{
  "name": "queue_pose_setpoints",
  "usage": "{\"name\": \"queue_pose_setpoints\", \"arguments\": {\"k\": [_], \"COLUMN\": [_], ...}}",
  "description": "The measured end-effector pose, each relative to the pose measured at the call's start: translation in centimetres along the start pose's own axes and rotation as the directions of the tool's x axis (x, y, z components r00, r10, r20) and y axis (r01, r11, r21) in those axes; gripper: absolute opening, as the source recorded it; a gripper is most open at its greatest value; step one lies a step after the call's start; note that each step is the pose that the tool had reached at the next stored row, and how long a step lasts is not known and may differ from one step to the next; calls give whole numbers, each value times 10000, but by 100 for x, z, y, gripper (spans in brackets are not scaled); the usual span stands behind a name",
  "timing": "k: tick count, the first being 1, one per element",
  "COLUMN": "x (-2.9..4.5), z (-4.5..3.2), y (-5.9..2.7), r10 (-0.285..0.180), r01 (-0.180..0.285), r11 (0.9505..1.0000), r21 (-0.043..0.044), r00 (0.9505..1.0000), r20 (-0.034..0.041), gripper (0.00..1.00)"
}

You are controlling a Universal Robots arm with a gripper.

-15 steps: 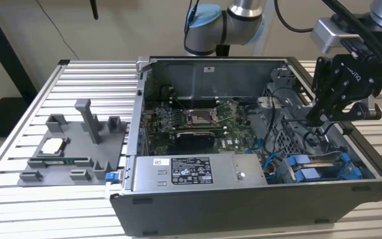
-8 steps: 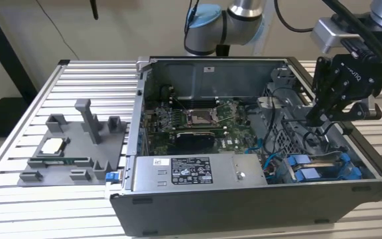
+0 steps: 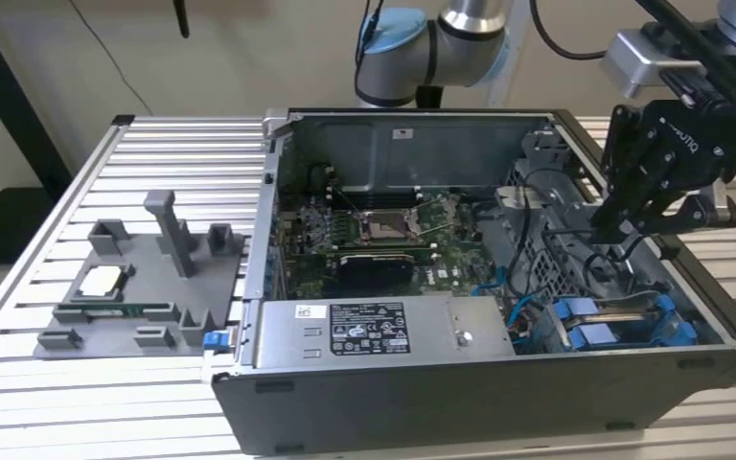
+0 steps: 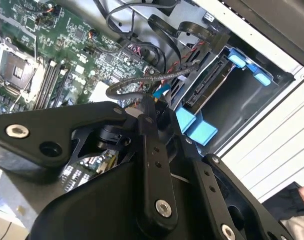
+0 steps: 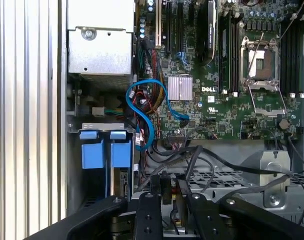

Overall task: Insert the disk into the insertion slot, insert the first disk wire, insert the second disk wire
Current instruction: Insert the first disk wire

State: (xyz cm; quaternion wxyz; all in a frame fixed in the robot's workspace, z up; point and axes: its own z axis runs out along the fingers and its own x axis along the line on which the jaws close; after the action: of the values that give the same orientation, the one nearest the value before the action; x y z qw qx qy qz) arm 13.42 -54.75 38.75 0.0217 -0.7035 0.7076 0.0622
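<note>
**Disk seated in its bay, jaws beside a wire**

Matt black, angular gripper (image 3: 613,230) of bolted link plates, poised over the three-o'clock side of the open computer case (image 3: 406,412) in the exterior view. Jaws part open beside a thin black disk wire (image 3: 570,233), which trails inward across the case.

Silver-grey disk (image 3: 586,333) in its glossy bright blue plastic carrier, seated in the bay at the case's four-o'clock corner. Below the gripper and apart from it. In the second wrist view, bare metal edge of the drive between the blue tabs.

Dark grey sheet-metal case, side panel off. Inside:
- green motherboard (image 3: 387,235) dense with small parts, a square metal CPU socket (image 5: 262,62) and a finned silver heat sink (image 5: 180,87)
- smooth light-blue data cable (image 5: 150,112) looped beside a tangle of black leads
- boxy grey power supply (image 3: 368,331) with a black-and-white label along the six-o'clock wall

At nine o'clock of the case, a moulded grey plastic fixture (image 3: 138,287) with upright posts and shallow pockets.

All of it on a worktop (image 3: 35,383) of ribbed, pale aluminium slats. Silver-and-blue robot arm (image 3: 458,34) at twelve o'clock, plain beige wall (image 3: 215,57) behind.
</note>
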Motion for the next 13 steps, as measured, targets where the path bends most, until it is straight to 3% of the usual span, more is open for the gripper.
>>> {"name": "queue_pose_setpoints", "arguments": {"k": [7,9,13], "x": [11,16,19], "z": [-2,3,25], "y": [-35,-36,-37], "r10": [21,21,22], "r01": [-21,-21,-21], "r11": [9999,9998,9998], "r21": [-169,-177,-178], "r00": [10000,10000,10000], "r20": [1,13,14], "gripper": [24,19,19]}}
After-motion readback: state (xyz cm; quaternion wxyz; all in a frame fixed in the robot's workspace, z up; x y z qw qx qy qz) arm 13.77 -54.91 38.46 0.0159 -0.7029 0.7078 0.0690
